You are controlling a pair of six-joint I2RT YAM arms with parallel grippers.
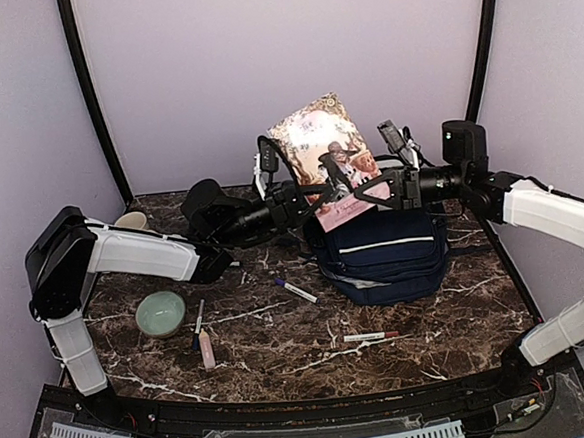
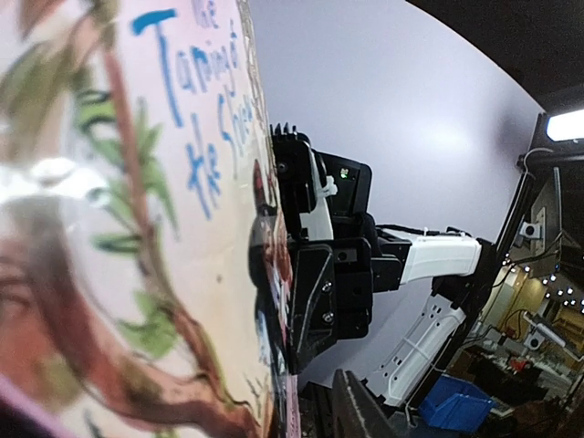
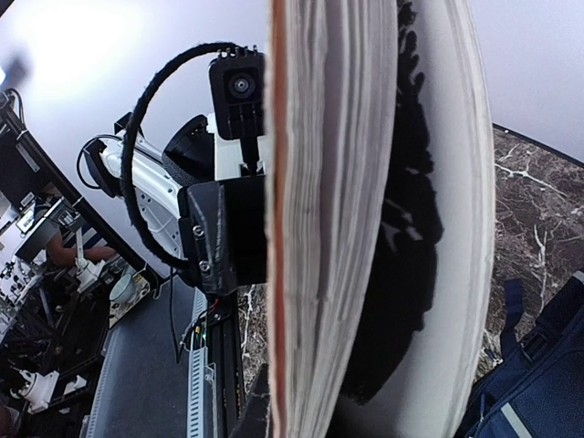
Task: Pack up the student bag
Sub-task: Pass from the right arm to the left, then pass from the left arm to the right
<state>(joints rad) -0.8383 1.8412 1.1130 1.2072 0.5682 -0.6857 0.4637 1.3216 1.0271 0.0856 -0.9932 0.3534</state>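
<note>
Holding a picture book [image 1: 325, 148] above the backpack [image 1: 387, 257], left gripper [image 1: 320, 193] and right gripper [image 1: 378, 188] both clamp it; next the right gripper lets go, leaving it in the left gripper.

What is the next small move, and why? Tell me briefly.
Probably open the right gripper and back it away from the book. The left gripper and right gripper both clamp it roughly upright, its bottom edge right above the top of the student bag.
</note>
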